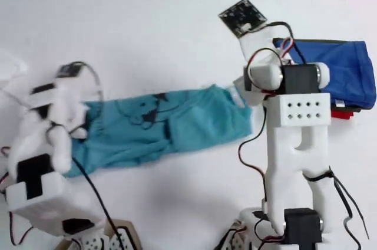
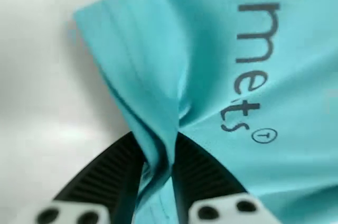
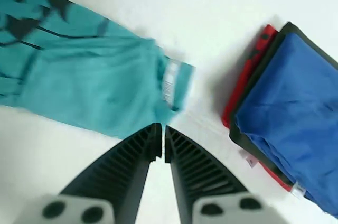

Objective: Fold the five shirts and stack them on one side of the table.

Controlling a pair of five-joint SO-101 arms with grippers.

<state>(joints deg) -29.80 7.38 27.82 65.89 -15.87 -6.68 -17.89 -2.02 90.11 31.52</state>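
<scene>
Left claw (image 2: 157, 140) is clamped on a bunched ridge of the soft teal fabric shirt (image 1: 171, 123), which lies as a long, wrinkled strip with dark print across the middle of the smooth white counter (image 1: 147, 32). Right claw (image 3: 158, 135), closed on nothing, sits just beside the strip's other end. Folding looks partway done; the strip probably needs doubling over next. A stack of folded shirts (image 1: 347, 73), blue over black and red, rests at the counter's right edge.

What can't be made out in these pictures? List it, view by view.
High view: one end of the teal shirt, covered by the left arm.
High view: how many shirts the stack holds; the right arm covers part.
Left wrist view: which part of the shirt the left gripper pinches; the frame edges cut it off.
</scene>
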